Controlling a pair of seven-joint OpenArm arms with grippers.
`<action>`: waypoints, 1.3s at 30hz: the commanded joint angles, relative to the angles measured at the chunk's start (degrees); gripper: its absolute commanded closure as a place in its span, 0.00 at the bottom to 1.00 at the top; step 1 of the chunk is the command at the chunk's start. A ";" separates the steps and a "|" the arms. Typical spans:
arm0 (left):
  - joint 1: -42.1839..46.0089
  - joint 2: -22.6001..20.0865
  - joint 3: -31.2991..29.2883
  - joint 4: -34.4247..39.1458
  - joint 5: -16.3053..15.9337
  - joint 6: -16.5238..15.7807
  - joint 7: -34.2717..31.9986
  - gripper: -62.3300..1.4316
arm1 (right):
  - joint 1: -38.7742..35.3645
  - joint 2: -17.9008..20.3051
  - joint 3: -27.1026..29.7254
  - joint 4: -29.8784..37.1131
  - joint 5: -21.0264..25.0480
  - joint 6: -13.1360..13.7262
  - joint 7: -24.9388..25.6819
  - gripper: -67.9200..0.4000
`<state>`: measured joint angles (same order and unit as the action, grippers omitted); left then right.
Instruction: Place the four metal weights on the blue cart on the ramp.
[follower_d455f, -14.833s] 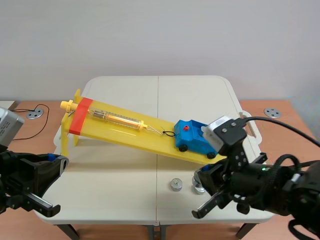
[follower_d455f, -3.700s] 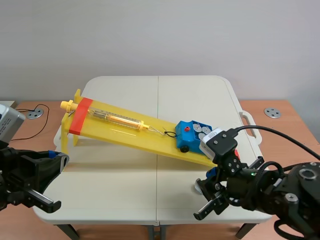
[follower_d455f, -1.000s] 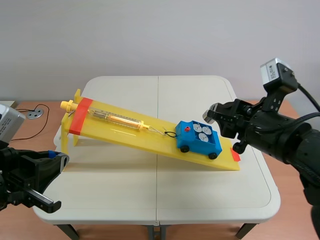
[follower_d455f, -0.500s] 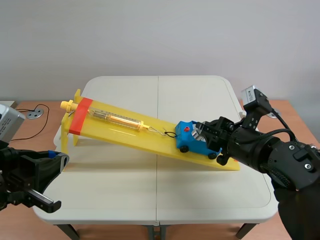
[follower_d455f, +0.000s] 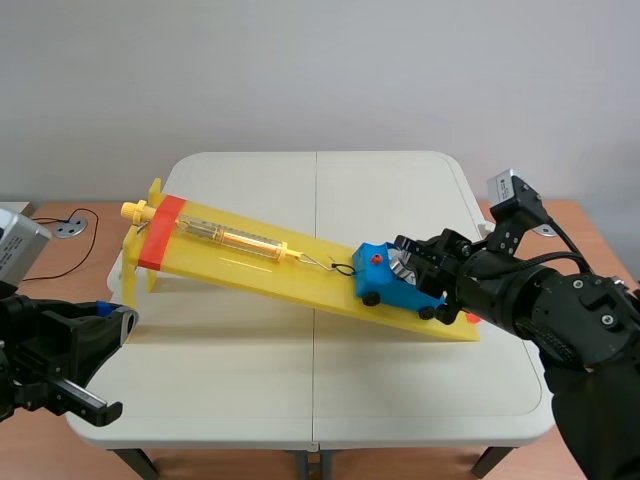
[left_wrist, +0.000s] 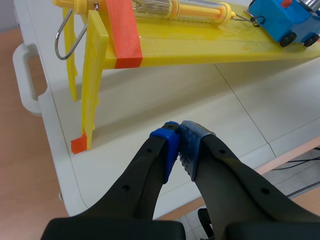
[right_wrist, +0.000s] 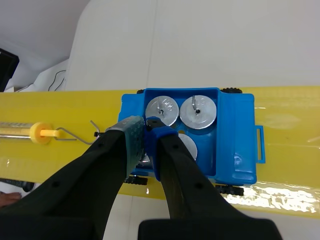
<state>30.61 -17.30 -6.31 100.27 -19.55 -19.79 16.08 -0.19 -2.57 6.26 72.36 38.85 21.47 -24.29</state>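
R fingers cover near weights, pt of cart; count unclear.

Left arm sits low at the near left, left end effector closed, pads touching each other. Right arm extends in from the right toward the middle, wrist angled down, right end effector closed too, pads pressed together.

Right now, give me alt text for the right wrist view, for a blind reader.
The right gripper, shut, hangs over a blue cart on a yellow ramp. The cart holds round metal weights; three are visible.
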 joint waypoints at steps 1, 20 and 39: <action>-1.25 0.31 -0.74 3.39 -3.37 -1.88 -5.92 0.93 | 4.68 -0.61 -0.96 4.90 3.15 1.22 6.58 0.98; -1.25 0.31 -0.74 3.39 -3.37 -1.88 -5.92 0.93 | 4.98 0.20 -0.96 4.96 1.14 9.31 7.98 0.72; -1.64 0.33 -0.74 3.41 -3.37 -3.39 -5.95 0.93 | -4.57 16.70 7.39 20.24 1.90 21.25 7.58 0.78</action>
<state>30.59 -17.30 -6.31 100.27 -19.55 -19.84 16.08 -4.51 7.97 11.64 84.75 36.47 40.12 -23.22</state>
